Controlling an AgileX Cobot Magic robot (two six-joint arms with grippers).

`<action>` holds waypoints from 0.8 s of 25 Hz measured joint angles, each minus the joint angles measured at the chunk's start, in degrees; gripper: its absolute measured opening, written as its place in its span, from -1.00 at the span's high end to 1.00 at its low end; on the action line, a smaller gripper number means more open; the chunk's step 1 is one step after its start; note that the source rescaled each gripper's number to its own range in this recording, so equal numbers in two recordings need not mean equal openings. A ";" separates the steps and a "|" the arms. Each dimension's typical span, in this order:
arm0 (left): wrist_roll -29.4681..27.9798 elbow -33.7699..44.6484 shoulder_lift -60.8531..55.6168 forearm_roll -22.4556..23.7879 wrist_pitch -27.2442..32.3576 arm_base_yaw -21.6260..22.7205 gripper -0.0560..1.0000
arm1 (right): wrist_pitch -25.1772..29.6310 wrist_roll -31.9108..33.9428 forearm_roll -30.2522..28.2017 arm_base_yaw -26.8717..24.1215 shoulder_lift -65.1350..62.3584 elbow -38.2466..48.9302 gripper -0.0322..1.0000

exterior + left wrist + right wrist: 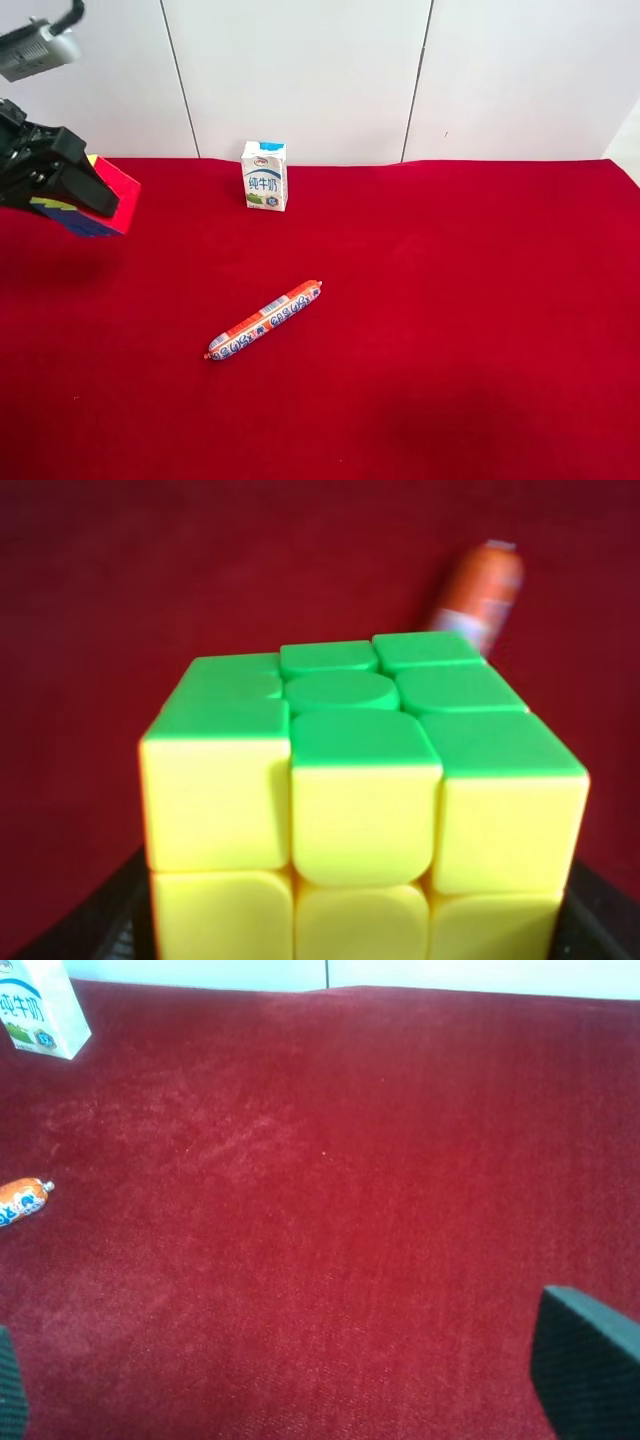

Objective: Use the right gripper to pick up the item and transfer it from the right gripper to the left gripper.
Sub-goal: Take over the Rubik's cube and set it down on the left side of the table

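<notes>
- Cube (98,205) was held off the red cloth (420,330) at the exterior high view's left edge, pinched in the left gripper (70,190), the black claw under a small grey camera box.
- Left wrist view confirmed the hold: the cube filled the picture, green and yellow faces showing, with dark fingers (80,925) at both lower corners.
- Right gripper (290,1400) stood spread wide with nothing between its pads (585,1360), above bare cloth; it did not appear in the exterior high view.
- Milk carton (265,175) stood upright near the back edge of the cloth; the sausage stick (265,320) lay at a slant near the middle. Both were well apart from the cube.
- Judgement: the handover looked complete, since the cube sat in the left claw alone.
- Next move, if any, called only for a firm grip and a steady hold; a loosened pinch would risk a drop onto the cloth.
</notes>
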 joint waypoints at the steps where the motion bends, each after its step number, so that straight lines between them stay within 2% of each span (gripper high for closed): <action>1: -0.94 -0.96 1.55 2.21 -0.52 0.00 0.88 | 0.00 0.00 0.00 0.00 0.00 0.00 -1.00; 4: -3.38 -2.47 6.25 6.45 -2.55 0.00 0.88 | 0.00 0.00 0.00 0.00 0.00 0.00 -1.00; 7: -4.21 -2.66 11.47 8.22 -5.84 0.00 0.88 | 0.00 0.00 0.00 0.00 0.00 0.00 -1.00; 13: -4.39 -2.66 20.98 8.86 -12.78 0.00 0.88 | 0.00 0.00 0.00 0.00 0.00 0.00 -1.00; 20: -4.39 -2.66 27.73 8.97 -15.40 0.00 0.88 | 0.00 0.00 0.00 0.00 0.00 0.00 -1.00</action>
